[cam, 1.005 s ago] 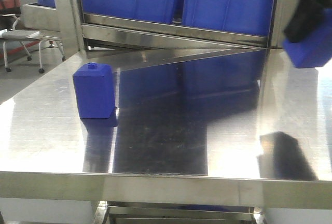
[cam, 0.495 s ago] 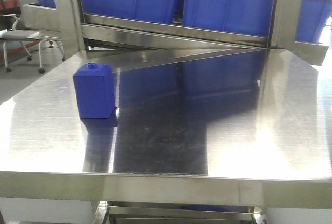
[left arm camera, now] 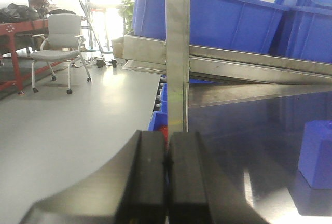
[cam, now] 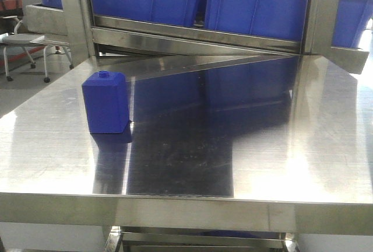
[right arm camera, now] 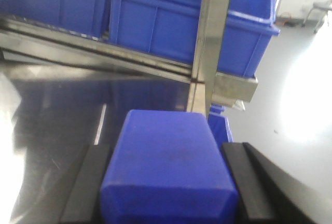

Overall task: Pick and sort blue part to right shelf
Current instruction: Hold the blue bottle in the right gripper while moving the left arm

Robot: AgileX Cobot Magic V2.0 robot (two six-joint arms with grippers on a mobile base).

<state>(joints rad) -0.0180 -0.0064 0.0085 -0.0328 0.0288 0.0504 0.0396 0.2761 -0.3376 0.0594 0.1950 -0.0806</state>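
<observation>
Exterior front-facing view gives you the ground. The steel counter (cam: 262, 147) runs back to a sloped steel shelf (cam: 198, 35) loaded with blue bins (cam: 256, 7). An upright post (cam: 322, 13) marks off the right-hand section, which I judge to be your target. Neither arm shows there, so steer by the wrist cameras. In the right wrist view the blue part (right arm camera: 168, 175) fills the lower frame, clamped in the right hand (right arm camera: 167, 154) with a black finger (right arm camera: 85, 187) flat against each side. It appears lifted off the counter and faces that post, with a bin (right arm camera: 244, 37) behind it. You are in the carry, so move the part to the right of the post before you go forward, since the post and the bin's rim are what it could knock. This camera sees only one broad face of the part, and you cannot tell how much hangs below the fingers. Allow generous clearance over the rim, and part the fingers only once the part is low and steady over its place. Do not confuse it with the squat blue block (cam: 106, 101) standing upright on the left of the counter; that one is not yours to move. The left hand (left arm camera: 167, 141) has its fingers pressed together on nothing, near the counter's left edge. The squat block sits at the right border of its view, so leave that arm parked and out of the right arm's path.
</observation>
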